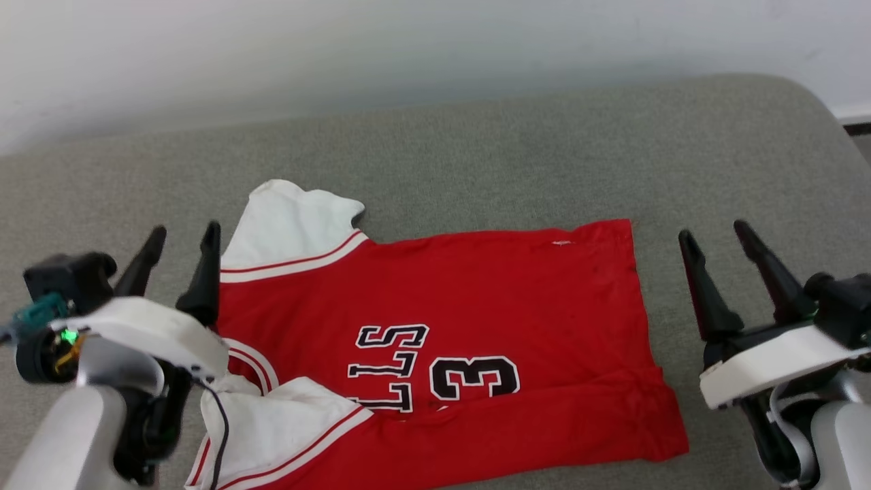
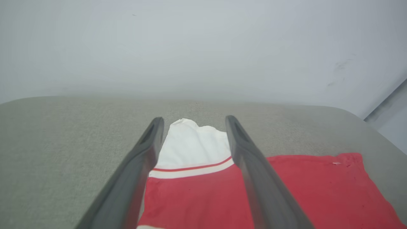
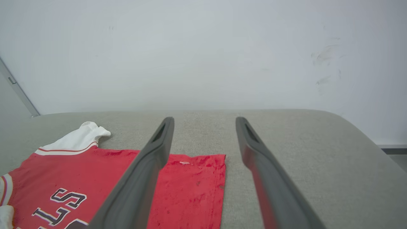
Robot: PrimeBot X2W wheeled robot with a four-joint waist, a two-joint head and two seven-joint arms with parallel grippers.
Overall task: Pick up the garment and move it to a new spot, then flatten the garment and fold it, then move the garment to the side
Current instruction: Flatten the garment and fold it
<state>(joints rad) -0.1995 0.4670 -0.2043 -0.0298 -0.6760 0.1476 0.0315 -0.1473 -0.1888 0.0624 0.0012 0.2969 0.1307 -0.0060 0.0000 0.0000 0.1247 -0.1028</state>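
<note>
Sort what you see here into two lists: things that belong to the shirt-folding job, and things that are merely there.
Belongs to the job:
- red shirt, lying spread out
- left gripper, open, holding nothing
- right gripper, open, holding nothing

Merely there:
- grey padded top under the shirt
- white wall behind it

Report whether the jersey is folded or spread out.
Partly folded: the garment lies flat on the grey surface, its near edge turned over, cutting off the lettering; the far sleeve lies spread.
</note>
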